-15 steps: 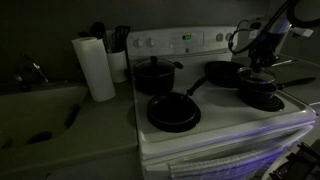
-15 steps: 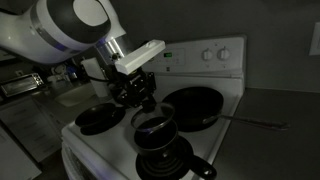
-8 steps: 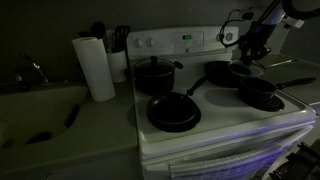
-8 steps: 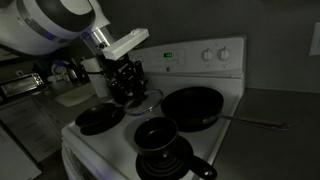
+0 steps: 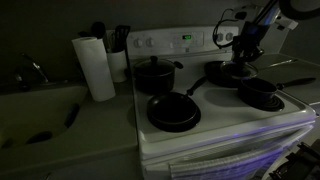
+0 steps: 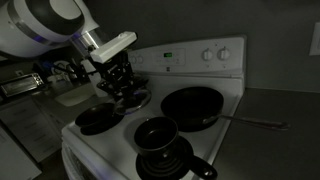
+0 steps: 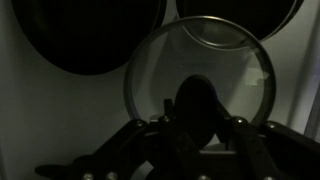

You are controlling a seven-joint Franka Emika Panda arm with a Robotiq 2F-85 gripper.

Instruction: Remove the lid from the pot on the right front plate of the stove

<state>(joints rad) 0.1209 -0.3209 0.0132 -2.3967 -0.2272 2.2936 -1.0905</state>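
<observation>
Up over the stove (image 5: 225,128), the gripper (image 6: 122,85) has its jaws shut tight on the middle of the lid (image 7: 200,55), which hangs in the air well away from the open little black pot (image 6: 155,133), so it looks like only setting it down is left.

- The stove (image 5: 220,126) stands to the right of a counter (image 5: 70,145) with a sink (image 5: 35,105) in it.
- A paper towel roll (image 5: 97,68) stands on the counter, just beside the stove's left edge.
- A taller pot (image 5: 155,75) sits rear left on the stove, with a frying pan (image 5: 173,112) in front of it.
- A second frying pan (image 5: 225,72) sits rear right, and the pot (image 5: 262,93) front right.
- The lid (image 7: 200,60) hangs in the gripper (image 7: 198,120) above the stovetop, behind and left of the pot, apart from it.
</observation>
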